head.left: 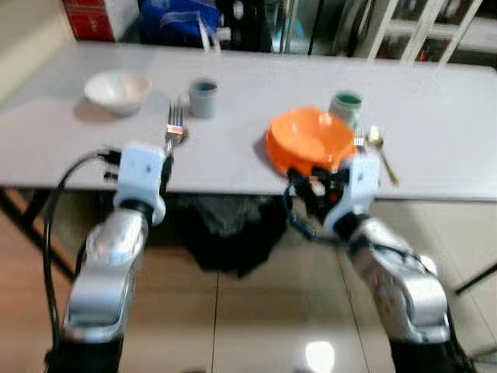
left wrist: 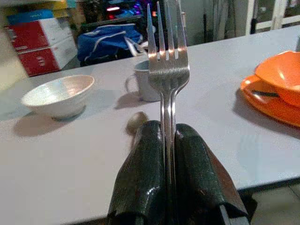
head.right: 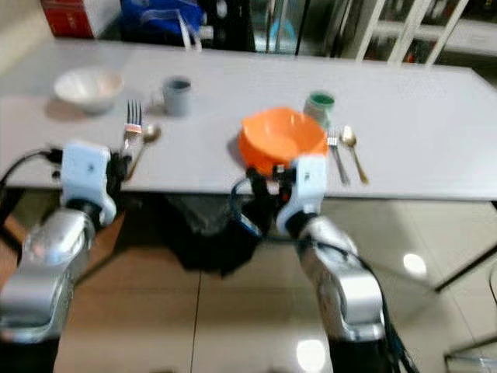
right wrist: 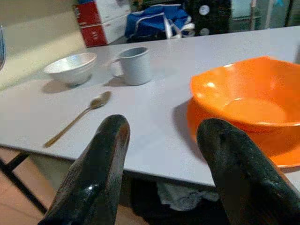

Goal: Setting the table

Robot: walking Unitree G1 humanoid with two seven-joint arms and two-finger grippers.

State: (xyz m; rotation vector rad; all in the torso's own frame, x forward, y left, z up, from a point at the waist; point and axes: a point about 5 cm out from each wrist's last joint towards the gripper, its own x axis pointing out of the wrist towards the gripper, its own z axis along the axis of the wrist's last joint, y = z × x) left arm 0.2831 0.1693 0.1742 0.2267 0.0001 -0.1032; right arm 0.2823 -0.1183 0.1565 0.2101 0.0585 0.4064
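My left gripper [left wrist: 167,129] is shut on the handle of a silver fork [left wrist: 168,61], which is held level over the near edge of the grey table [head.left: 233,167]. Beyond the fork lie a gold spoon [right wrist: 77,119], a white bowl [head.left: 116,89] and a grey mug [head.left: 203,97]. My right gripper [right wrist: 164,131] is open and holds nothing, at the table's front edge just short of the orange bowl [head.left: 311,134] on its orange plate [right wrist: 276,145]. A green cup [head.left: 345,105] stands behind the bowl. A second fork [head.right: 335,151] and spoon [head.right: 353,151] lie to the right of it.
Red boxes [left wrist: 40,44] and a blue bag [left wrist: 110,40] sit behind the table. A dark bag [head.left: 225,225] lies under the table on the tiled floor. White shelving [head.left: 435,27] stands at the back right.
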